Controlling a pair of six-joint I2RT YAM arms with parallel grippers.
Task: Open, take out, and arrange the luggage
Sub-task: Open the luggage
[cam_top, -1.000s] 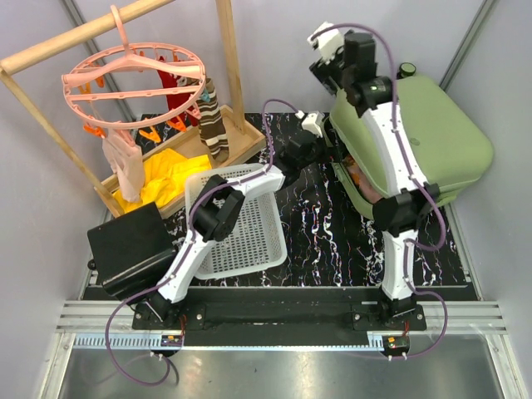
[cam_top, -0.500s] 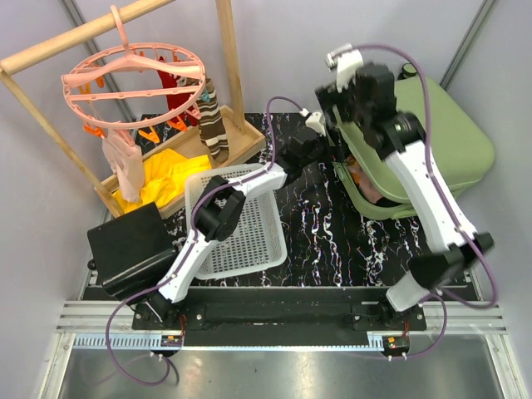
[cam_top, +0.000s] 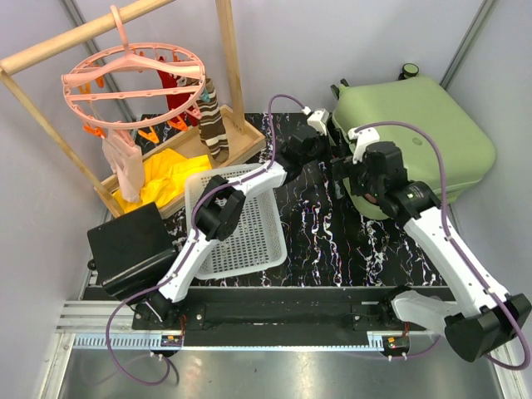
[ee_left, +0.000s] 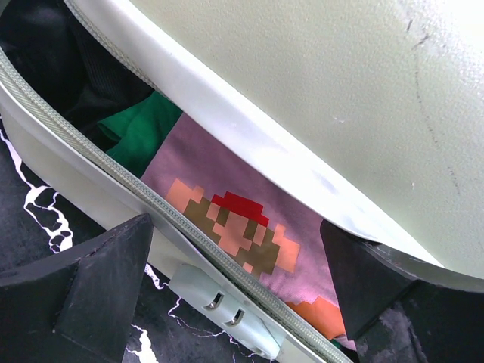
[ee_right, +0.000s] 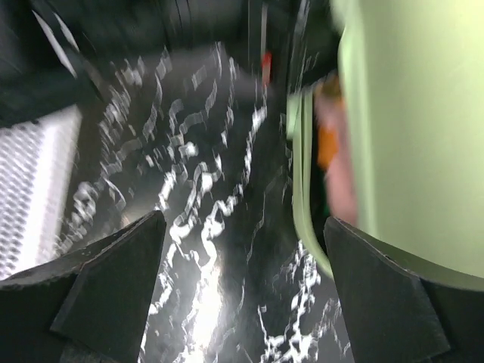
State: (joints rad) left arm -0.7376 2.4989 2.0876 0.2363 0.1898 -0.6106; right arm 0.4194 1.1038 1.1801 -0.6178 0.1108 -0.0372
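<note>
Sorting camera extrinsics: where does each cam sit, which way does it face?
Top external: above and behind the bases, looking down on the mat; both arms whole, left gripper and right gripper by the luggage.
Left wrist: at the luggage's gap, looking in at a pixel-print shirt; own fingers in bottom corners.
Right wrist: blurred, looking along the mat, luggage right, white basket left; own fingers in bottom corners.
Shared: both wrist views see the luggage's open gap and pink cloth.
</note>
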